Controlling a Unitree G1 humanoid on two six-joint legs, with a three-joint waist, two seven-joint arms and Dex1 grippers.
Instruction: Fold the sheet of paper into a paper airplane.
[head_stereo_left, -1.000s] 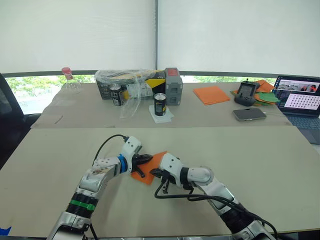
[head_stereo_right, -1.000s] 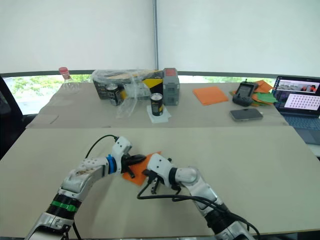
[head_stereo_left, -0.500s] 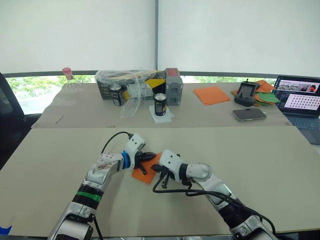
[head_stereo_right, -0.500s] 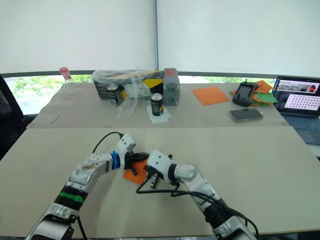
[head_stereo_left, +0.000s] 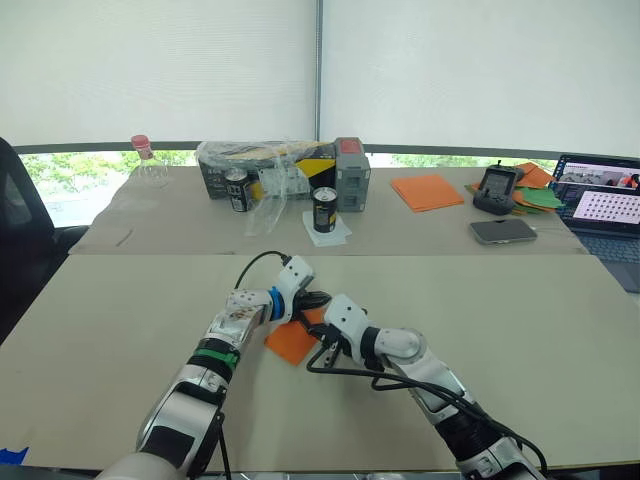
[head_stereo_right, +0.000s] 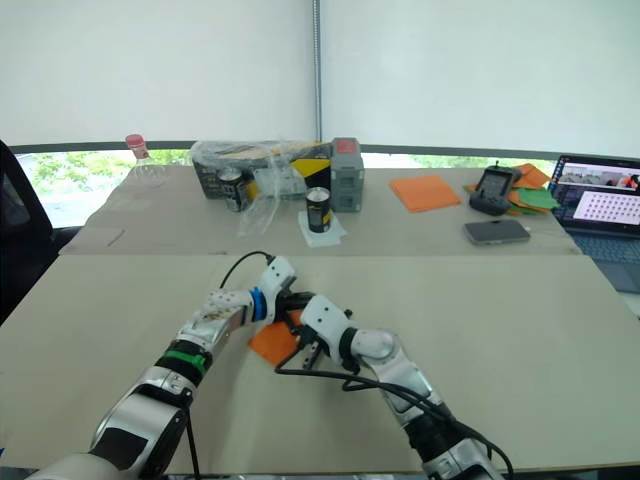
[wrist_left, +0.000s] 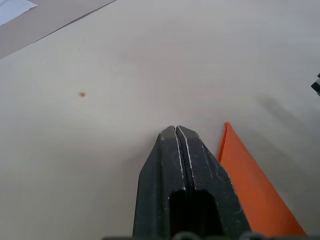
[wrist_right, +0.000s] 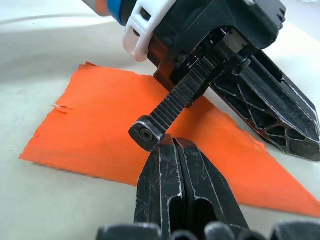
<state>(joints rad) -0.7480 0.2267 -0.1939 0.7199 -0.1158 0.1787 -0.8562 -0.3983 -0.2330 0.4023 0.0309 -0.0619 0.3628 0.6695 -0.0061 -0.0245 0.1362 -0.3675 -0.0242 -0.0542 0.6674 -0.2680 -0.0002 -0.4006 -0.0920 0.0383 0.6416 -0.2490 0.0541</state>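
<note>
The sheet of paper (head_stereo_left: 291, 342) lies flat on the near table as an orange folded wedge with one pointed end (wrist_right: 100, 132). My left gripper (head_stereo_left: 314, 299) is shut with nothing between its fingers, which lie low over the paper's far edge. In the left wrist view its tip (wrist_left: 175, 131) sits on bare table with the orange point (wrist_left: 247, 192) beside it. My right gripper (wrist_right: 172, 142) is also shut and empty. It rests over the paper's near-right edge, right against the left gripper's fingers (wrist_right: 270, 107).
On the far table stand two cans (head_stereo_left: 325, 209), a plastic-wrapped box (head_stereo_left: 270, 166), a flat stack of orange sheets (head_stereo_left: 425, 190), a phone (head_stereo_left: 503, 231), a handheld controller (head_stereo_left: 493, 188), green papers (head_stereo_left: 545, 196) and a laptop (head_stereo_left: 602, 205). A seam (head_stereo_left: 480, 256) joins the tables.
My left gripper has slid up and to the right across the paper toward its far corner. The right gripper has stayed close beside it. The camera has shifted slightly.
</note>
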